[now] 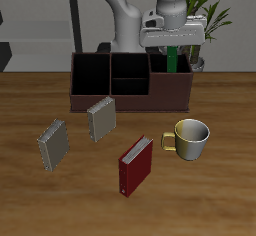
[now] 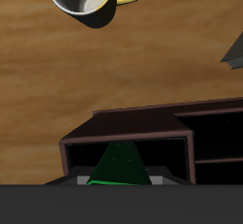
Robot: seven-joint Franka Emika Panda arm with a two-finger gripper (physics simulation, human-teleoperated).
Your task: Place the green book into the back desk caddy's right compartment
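Observation:
My gripper [image 1: 172, 44] is shut on the green book [image 1: 172, 60] and holds it upright in the back desk caddy [image 1: 110, 102], a dark maroon box at the table's back. The book's lower end hangs below rim height inside the right compartment [image 1: 184, 84], the end section with reddish-brown walls. In the wrist view the green book [image 2: 119, 165] points down into that compartment [image 2: 87, 147], between my gripper's [image 2: 119, 179] fingers. The two black-looking sections [image 1: 110, 75] beside it hold nothing.
A yellow-and-grey mug [image 1: 190, 138] stands in front of the caddy. A dark red book [image 1: 135, 165] lies nearer the front edge. Two grey books [image 1: 101, 118] [image 1: 53, 143] lie beside it. A plant [image 1: 215, 10] stands behind the table.

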